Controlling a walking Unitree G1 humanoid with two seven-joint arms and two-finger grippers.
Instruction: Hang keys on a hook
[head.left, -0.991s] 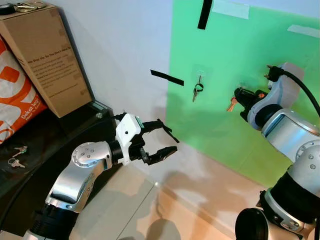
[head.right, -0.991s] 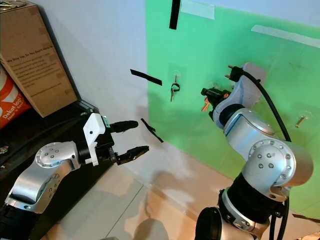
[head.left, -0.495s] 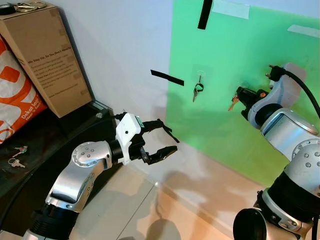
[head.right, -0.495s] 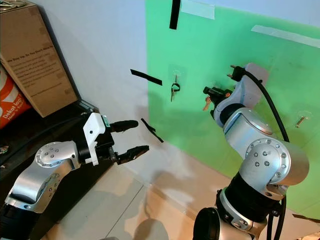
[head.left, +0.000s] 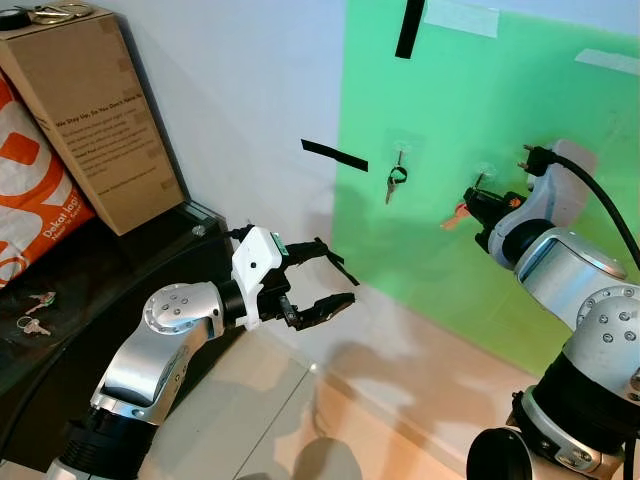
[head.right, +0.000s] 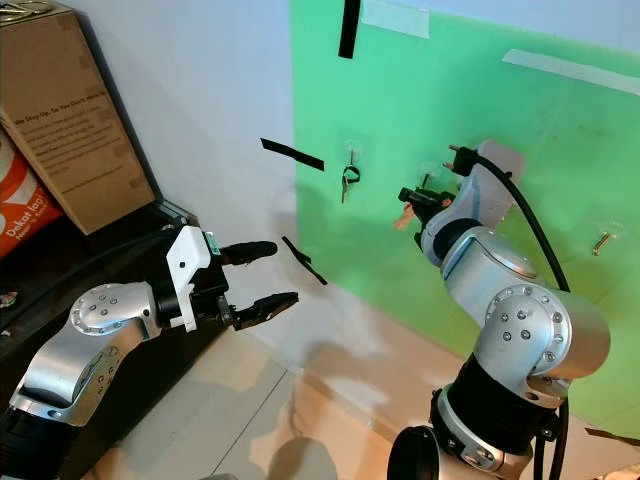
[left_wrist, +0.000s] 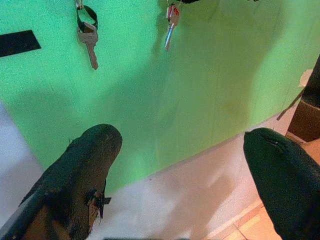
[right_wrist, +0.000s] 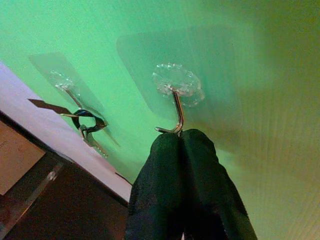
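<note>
On the green wall panel (head.left: 480, 90), a silver key on a black ring (head.left: 394, 181) hangs from a clear adhesive hook (head.left: 400, 147). To its right, the right hand (head.left: 474, 203) holds a red-headed key (head.left: 455, 214) at a second clear hook (right_wrist: 176, 107). A brown cardboard box (head.left: 90, 115) stands far left.

The green panel (head.left: 500, 150) lies bare between its hooks; the hook (right_wrist: 175, 117) at the right gripper (right_wrist: 182, 137) has open panel on every side; a hung key (head.left: 394, 180) sits well apart toward the cardboard box (head.left: 95, 115); the left gripper (head.left: 325, 278) hangs in free air below that key.
</note>
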